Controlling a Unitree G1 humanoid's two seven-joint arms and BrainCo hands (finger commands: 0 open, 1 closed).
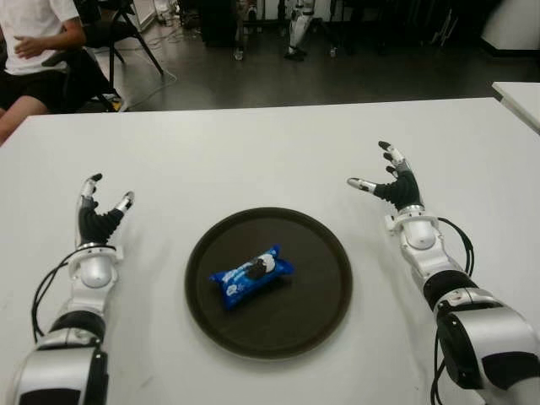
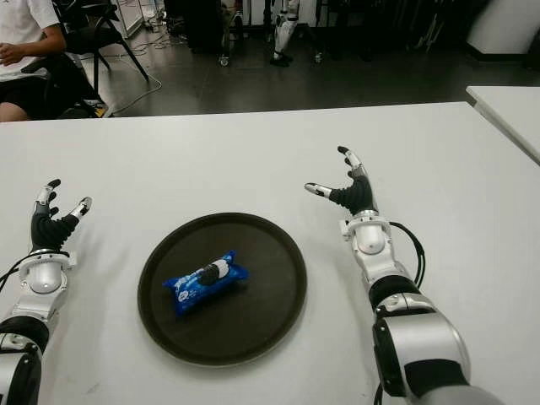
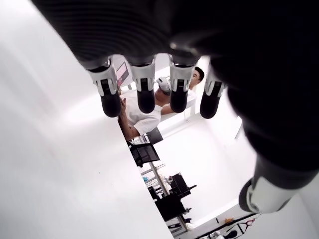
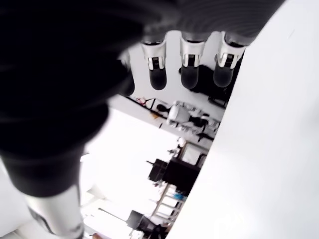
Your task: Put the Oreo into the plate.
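Both the left hand point(image 1: 99, 211) and right hand point(image 1: 390, 179) are spread and empty, flanking the plate point(image 1: 329, 253) holding the Oreo pack point(image 1: 251, 274); bare table point(image 1: 253, 160) surrounds it.

Seated person point(image 1: 38, 46) beyond the counter point(image 1: 270, 152), cropped at the head by the frame edge. Second counter point(image 1: 519, 97) at far right, cut to a corner. Oreo point(image 1: 251, 275) wrapper print too small to read. Both forearms truncated at the lower edge.
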